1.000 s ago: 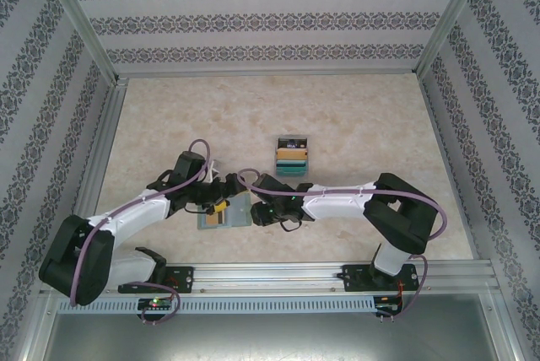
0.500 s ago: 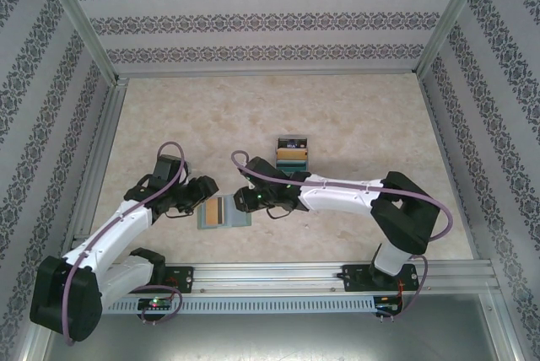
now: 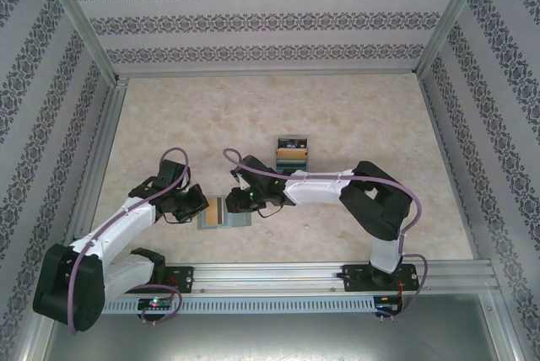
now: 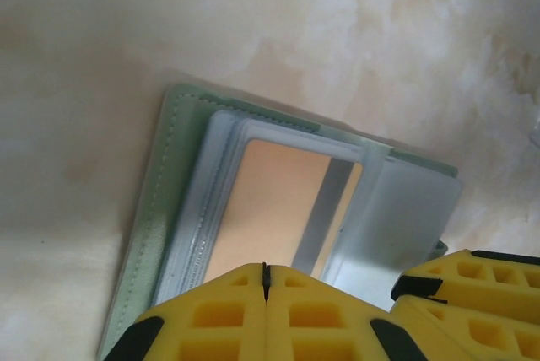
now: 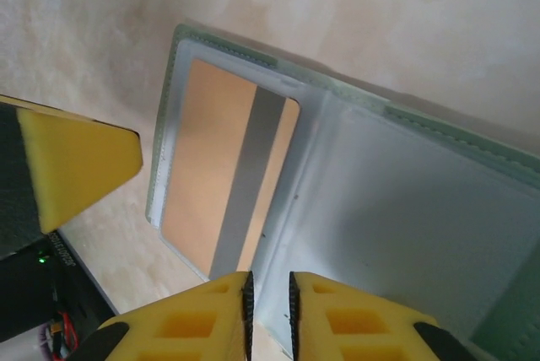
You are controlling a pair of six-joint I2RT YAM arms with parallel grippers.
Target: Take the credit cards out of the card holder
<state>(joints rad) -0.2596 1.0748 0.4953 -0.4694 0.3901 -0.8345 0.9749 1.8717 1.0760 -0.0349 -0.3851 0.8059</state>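
While the card holder (image 3: 242,219) lies open, long axis across your worktop (image 3: 354,125), your left claw (image 4: 264,270) is clenched. The right claw (image 5: 268,281) is part open.

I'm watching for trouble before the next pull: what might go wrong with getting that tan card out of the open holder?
The tan-gold card lies fully under a clear pocket of the card holder, so a pinch may catch pocket and card together and drag the whole holder. The left gripper and right gripper work close together at the holder, so they may bump.
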